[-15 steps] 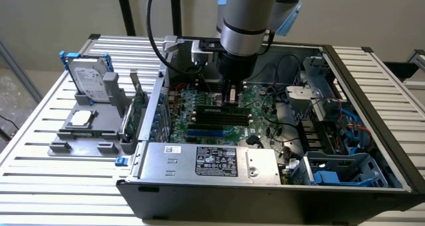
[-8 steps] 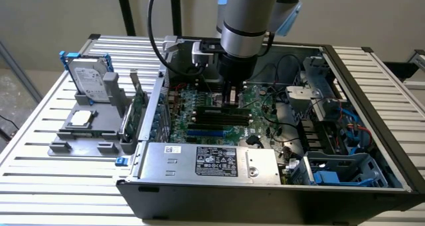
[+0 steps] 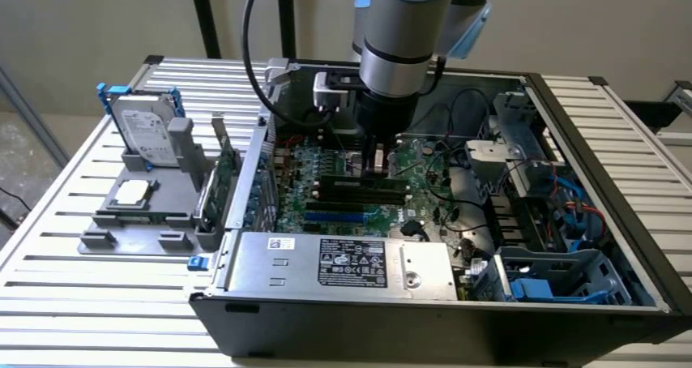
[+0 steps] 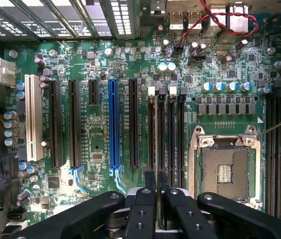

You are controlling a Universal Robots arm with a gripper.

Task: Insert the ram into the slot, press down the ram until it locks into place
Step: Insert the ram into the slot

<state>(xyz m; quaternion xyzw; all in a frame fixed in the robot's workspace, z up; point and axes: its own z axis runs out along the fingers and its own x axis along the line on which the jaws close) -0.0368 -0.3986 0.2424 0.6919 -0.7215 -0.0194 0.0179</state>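
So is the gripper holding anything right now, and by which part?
Cannot tell. The gripper sits low over the black slots. A stick held edge-on there would blend into them.

Case (image 3: pixel 433 331) open above, power supply (image 3: pixel 335 263) near gripper (image 3: pixel 375 164)

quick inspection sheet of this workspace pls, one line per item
surface: slatted metal table, open pc case on it
job's things: the ram appears to stand along the slot under the gripper; locking unclear
clutter: hard drive, upright green card, grey fixture on the exterior view's left
grippers: gripper low over the memory slots
cables: red-black wires, black arm cable
surroundings: plain wall, black posts
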